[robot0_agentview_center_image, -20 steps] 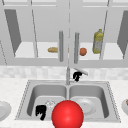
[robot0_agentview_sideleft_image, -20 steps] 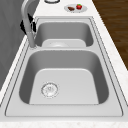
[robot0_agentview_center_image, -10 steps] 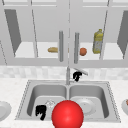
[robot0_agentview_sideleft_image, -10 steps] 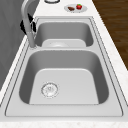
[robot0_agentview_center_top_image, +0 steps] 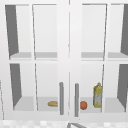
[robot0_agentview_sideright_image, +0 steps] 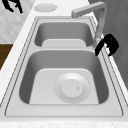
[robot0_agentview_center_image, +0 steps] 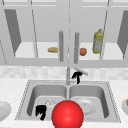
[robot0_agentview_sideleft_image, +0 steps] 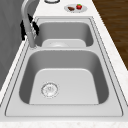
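**Right hand parked at the faucet**

The right hand [robot0_agentview_center_image: 77,75] has its fingers open beside the brushed-metal gooseneck faucet [robot0_agentview_sideright_image: 100,22] at the sink's back edge. If it grips and twists too hard, I'd guess the smooth spout slips. The left hand [robot0_agentview_center_image: 40,111] hangs at the front edge with curled fingers holding nothing, beside a glossy red ball [robot0_agentview_center_image: 67,115].

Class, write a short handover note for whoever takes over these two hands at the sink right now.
Right hand: at the faucet, fingers open beside it, not gripping it.
Left hand: idle in the air over the front edge of the left basin.
A plate lies in the right basin.
The wall cabinet's glass doors are closed, with a bottle inside.
No water is visible running.
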Action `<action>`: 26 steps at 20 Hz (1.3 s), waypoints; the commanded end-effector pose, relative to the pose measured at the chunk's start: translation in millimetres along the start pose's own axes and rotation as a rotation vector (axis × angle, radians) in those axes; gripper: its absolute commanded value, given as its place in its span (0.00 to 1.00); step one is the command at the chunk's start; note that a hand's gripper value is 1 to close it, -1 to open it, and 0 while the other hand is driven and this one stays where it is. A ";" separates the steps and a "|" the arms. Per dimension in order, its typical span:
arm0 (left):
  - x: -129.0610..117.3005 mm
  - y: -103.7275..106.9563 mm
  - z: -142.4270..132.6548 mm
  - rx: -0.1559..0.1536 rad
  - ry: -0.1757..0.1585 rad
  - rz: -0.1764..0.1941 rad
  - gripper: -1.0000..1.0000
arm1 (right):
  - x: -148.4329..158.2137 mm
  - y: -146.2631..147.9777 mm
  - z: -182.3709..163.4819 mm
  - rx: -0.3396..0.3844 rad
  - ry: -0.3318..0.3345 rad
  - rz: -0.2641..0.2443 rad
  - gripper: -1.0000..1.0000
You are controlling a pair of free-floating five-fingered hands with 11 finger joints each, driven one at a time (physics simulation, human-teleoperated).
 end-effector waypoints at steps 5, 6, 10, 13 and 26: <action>0.0 0.0 0.0 0.000 0.000 0.000 0.50 | -25.7 2.1 35.9 0.008 -0.038 -0.025 0.00; 0.0 0.0 0.0 0.000 0.000 0.000 0.50 | -30.6 1.1 46.2 0.007 -0.041 -0.026 0.00; 0.0 0.0 0.0 0.000 0.000 0.000 0.50 | -44.2 -0.4 72.5 0.009 -0.038 -0.026 0.00; 0.0 0.0 0.0 0.000 0.000 0.000 0.50 | -50.8 0.1 94.5 0.008 -0.028 -0.031 0.00; 0.0 0.0 0.0 0.000 0.000 0.000 0.50 | -35.9 29.7 138.5 -0.060 0.181 -0.048 0.00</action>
